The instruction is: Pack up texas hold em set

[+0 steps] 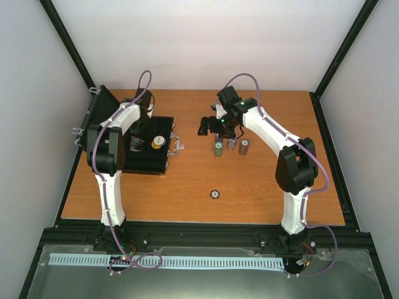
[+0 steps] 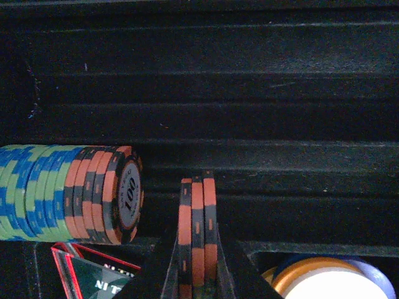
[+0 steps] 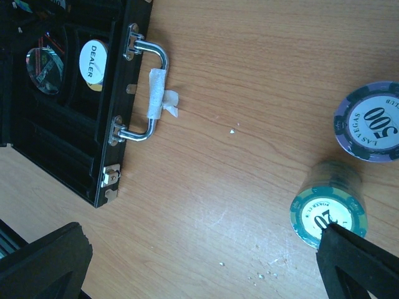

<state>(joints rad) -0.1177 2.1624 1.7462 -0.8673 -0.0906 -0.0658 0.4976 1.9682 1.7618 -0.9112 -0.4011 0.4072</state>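
while the left gripper [image 2: 196,261] pinches three orange-and-black striped poker chips [image 2: 197,218] on edge, closed narrowly on them, it hangs over a ribbed groove of the flat black hinged case [image 2: 249,93], just beside the row of blue, green and orange chips [image 2: 68,193] lying there. the risk: let go off the groove and the three topple or roll, or the fingers nudge that row. across the wooden table [image 3: 249,187], the right gripper [image 3: 199,249] gapes wide, empty, one finger at the green "20" chip stack [image 3: 327,212], beside the purple "500" stack [image 3: 368,121]; a skewed close could tip it.
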